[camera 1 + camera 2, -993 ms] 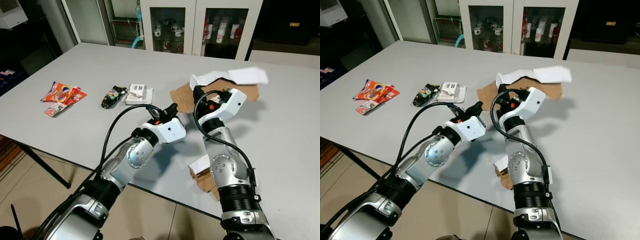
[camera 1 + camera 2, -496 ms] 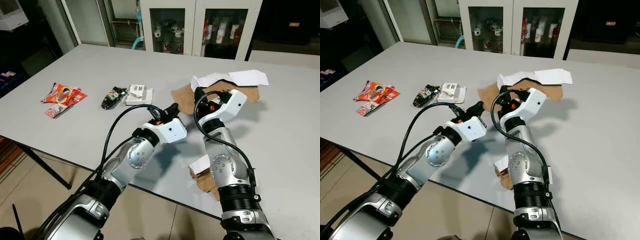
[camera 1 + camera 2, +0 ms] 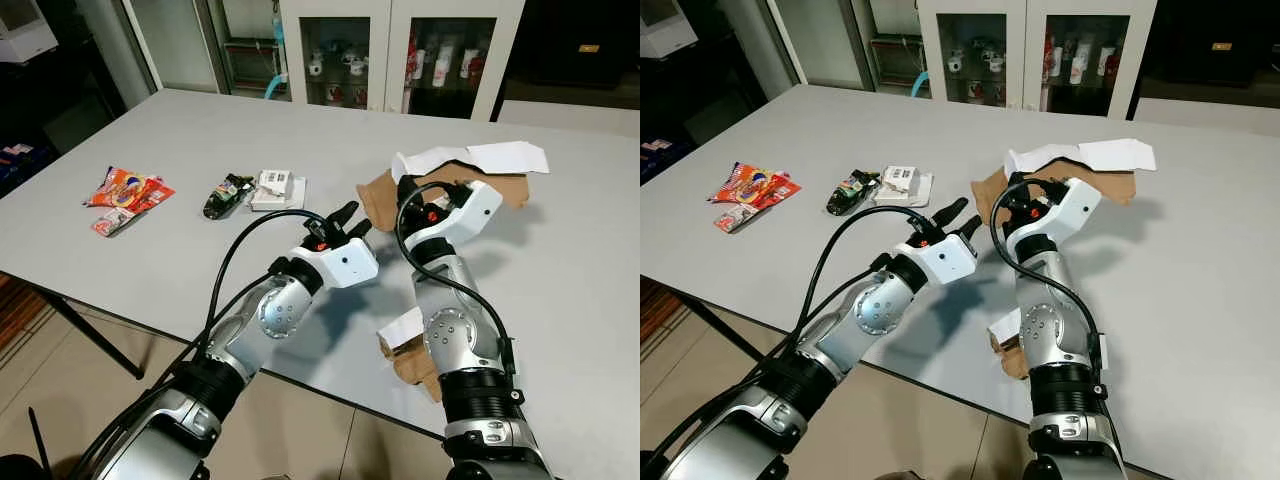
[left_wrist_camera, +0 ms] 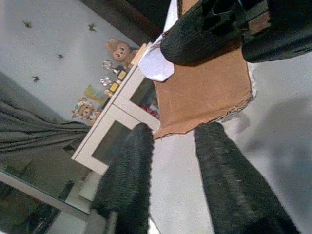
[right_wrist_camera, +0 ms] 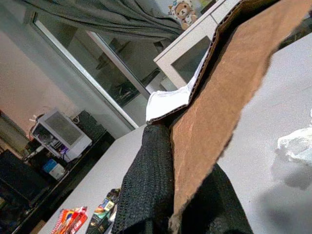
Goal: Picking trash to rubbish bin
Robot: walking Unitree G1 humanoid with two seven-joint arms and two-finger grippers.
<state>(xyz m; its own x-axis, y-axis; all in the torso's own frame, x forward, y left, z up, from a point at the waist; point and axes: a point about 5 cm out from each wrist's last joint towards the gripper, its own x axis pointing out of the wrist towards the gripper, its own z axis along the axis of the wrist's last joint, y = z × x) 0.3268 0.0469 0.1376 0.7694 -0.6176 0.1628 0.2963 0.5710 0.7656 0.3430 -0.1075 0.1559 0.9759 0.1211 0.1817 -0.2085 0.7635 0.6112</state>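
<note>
On the grey table [image 3: 180, 160], from the left: a red snack wrapper [image 3: 125, 188], a dark crumpled packet [image 3: 226, 194] and a small white box [image 3: 275, 186]. The left gripper [image 3: 345, 218] hovers, fingers apart and empty, just beside a torn cardboard sheet [image 3: 470, 185] — clamped edge-on by the right gripper [image 5: 165, 195], lifted off the table. Another cardboard scrap [image 3: 408, 350] lies at the near edge.

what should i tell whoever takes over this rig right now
Right pincer: shut on the torn brown cardboard piece with white paper, lifted above the grey table.
Left pincer: open, hovering beside the cardboard.
On the table: red snack wrapper, dark crumpled wrapper, small white box, second cardboard scrap at the near edge.
Nothing binned yet; all of it remains.
</note>
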